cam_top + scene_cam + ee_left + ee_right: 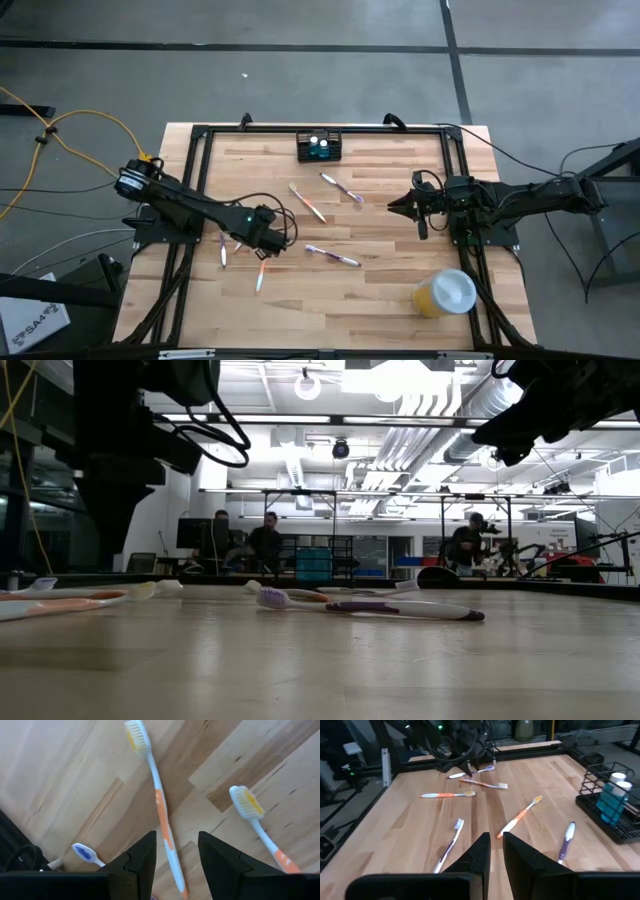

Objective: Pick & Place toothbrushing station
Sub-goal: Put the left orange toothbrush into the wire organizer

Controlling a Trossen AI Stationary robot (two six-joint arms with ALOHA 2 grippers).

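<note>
Brushes clutter the middle; the near centre and far corners lie open.

The caddy (319, 147) stands at the far edge, with bare wood on both sides and just in front. Nearer lie two brushes (341, 187) (307, 202), then a purple one (332, 256) mid-table. The left gripper (262, 252) hangs low over an orange brush (261, 275), with another brush (223, 250) beside it, crowding the left side. The right gripper (397, 206) hovers by the right rail, with clear wood between it and the caddy. The cup (444, 294) blocks the near right corner.
</note>
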